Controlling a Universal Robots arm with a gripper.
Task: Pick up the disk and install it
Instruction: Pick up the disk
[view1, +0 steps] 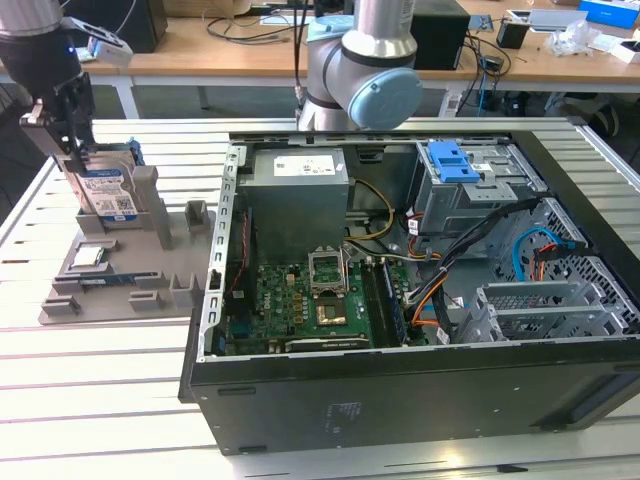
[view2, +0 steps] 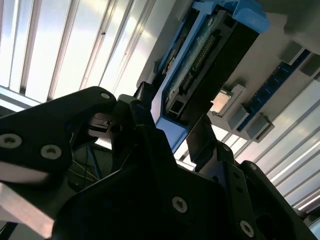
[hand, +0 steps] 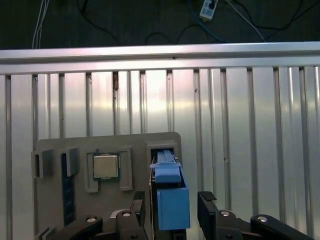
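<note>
The claw (view1: 76, 150) hung over a grey holder (view1: 110, 285) at the exterior view's left, its jaws apart and set on either side of the disk (view1: 106, 192). The disk stood on edge in a slot of that holder, its white-and-blue label facing the camera and a bit of blue bracket showing along its side.

In the first wrist view the claw (hand: 172, 212) straddled the blue end of the disk (hand: 172, 200). A thin gap showed between each of the fingers (hand: 209, 212) and the bracket, so nothing was gripped. In the second wrist view the disk (view2: 210, 55) showed its connector edge, and the claw (view2: 172, 120) sat around its near end.

A small square chip (hand: 106, 166) lay flat in its own recess of the holder (hand: 135, 142), just beside the disk's slot.

The holder rested on a slatted metal surface (view1: 100, 400). Toward the exterior view's right, an open computer case (view1: 400, 400) lay on the same surface, with its circuit board (view1: 315, 300) facing up. A drive cage (view1: 455, 160) with a blue latch sat inside the case, well apart from the disk. The arm's base (view1: 360, 70) stood behind the case.
</note>
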